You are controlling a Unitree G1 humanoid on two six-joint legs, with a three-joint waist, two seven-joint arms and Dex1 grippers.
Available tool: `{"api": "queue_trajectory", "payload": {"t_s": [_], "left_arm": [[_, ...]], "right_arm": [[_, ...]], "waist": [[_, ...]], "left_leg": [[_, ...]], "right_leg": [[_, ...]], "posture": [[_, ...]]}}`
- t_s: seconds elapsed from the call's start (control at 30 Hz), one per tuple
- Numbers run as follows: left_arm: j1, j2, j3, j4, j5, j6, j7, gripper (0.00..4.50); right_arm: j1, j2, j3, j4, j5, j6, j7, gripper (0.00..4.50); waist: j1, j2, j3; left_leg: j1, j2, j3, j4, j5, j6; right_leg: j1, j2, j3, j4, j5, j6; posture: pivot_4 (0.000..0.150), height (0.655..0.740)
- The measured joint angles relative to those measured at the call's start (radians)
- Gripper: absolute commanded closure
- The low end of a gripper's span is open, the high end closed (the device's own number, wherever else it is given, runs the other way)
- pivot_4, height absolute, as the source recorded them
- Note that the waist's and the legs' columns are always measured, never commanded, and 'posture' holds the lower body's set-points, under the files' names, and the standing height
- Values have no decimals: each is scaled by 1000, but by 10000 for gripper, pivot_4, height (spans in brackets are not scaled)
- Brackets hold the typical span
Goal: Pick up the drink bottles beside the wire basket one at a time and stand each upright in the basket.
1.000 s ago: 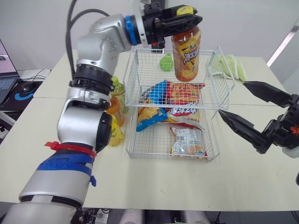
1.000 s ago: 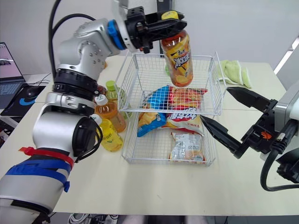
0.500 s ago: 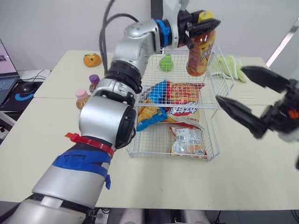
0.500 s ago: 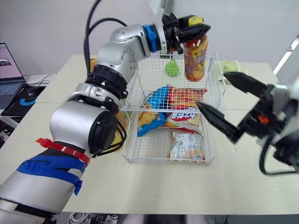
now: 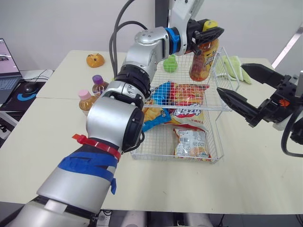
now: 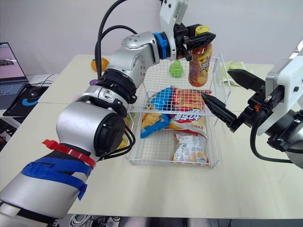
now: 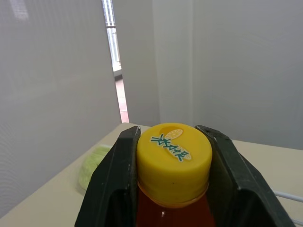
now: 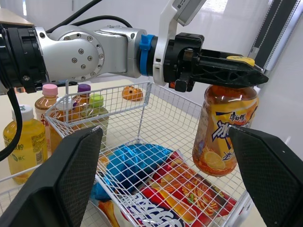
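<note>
My left gripper point(image 5: 207, 35) is shut on the yellow cap of an orange drink bottle point(image 5: 203, 60). The bottle hangs roughly upright over the far right corner of the wire basket point(image 5: 136, 155). In the left wrist view both fingers point(image 7: 112, 185) clamp the cap point(image 7: 174, 160). My right gripper point(image 5: 235, 80) stands open just right of the basket, holding nothing. Several more bottles stand left of the basket, among them a pink-capped one point(image 5: 84, 100), a purple-capped one point(image 5: 98, 85) and a yellow one point(image 8: 21, 138).
Snack bags point(image 5: 179, 105) lie across the basket floor, and a green pear-shaped toy point(image 5: 170, 64) sits at its far side. A green cloth point(image 5: 234, 66) lies beyond the basket's right side. An orange toy point(image 5: 94, 60) sits far left; a laptop point(image 5: 6, 62) is at the left edge.
The left arm has carried the bottle rightward and lower, from above the basket's far middle to its far right corner. The right gripper has moved a little toward the far side of the table.
</note>
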Motion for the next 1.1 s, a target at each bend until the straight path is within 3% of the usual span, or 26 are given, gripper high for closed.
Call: {"api": "queue_trajectory", "payload": {"t_s": [0.2, 0.43, 0.67, 0.87, 0.97, 1.1], "left_arm": [[-7, 2, 48, 1, -3, -4, -1, 201], [-33, 76, 111, -27, -45, 16, -99, 201], [14, 259, 143, -210, -79, 79, -145, 201], [178, 450, 157, -392, -78, 160, -82, 201], [312, 617, 214, -481, -80, 169, -42, 201], [563, 762, 321, -622, -111, 188, -15, 201]], "right_arm": [[-9, 8, 13, 1, -9, 7, 10, 0], [-34, 14, 42, 24, -20, 10, 38, 0], [-101, 34, 98, 72, -55, 9, 100, 0], [-142, 59, 139, 132, -100, 8, 188, 0], [-171, 71, 161, 172, -128, 8, 245, 0], [-215, 99, 199, 205, -137, 8, 309, 0]], "waist": [[0, 0, 0], [-5, 0, 0], [-16, 1, -1], [-25, 1, -1], [-36, 2, -1], [-37, 3, -2]], "left_leg": [[0, 0, 0, 0, 0, 0], [0, 0, 0, 0, 2, -3], [1, 0, 0, 0, 2, -3], [1, 0, -1, 1, 2, -4], [1, 1, 0, 0, 2, -4], [1, 1, -1, 0, 2, -4]], "right_leg": [[0, 0, 0, 0, 0, 0], [0, 0, 0, 0, 0, 0], [0, 0, 0, 1, 0, 0], [-1, 0, 0, 1, 0, 0], [-2, 0, 0, 1, 0, 0], [-1, 0, 0, 1, 0, 0]], "posture": [[1500, 7400], [1500, 7400], [1500, 7400], [1500, 7400], [1500, 7400], [1500, 7400]]}}
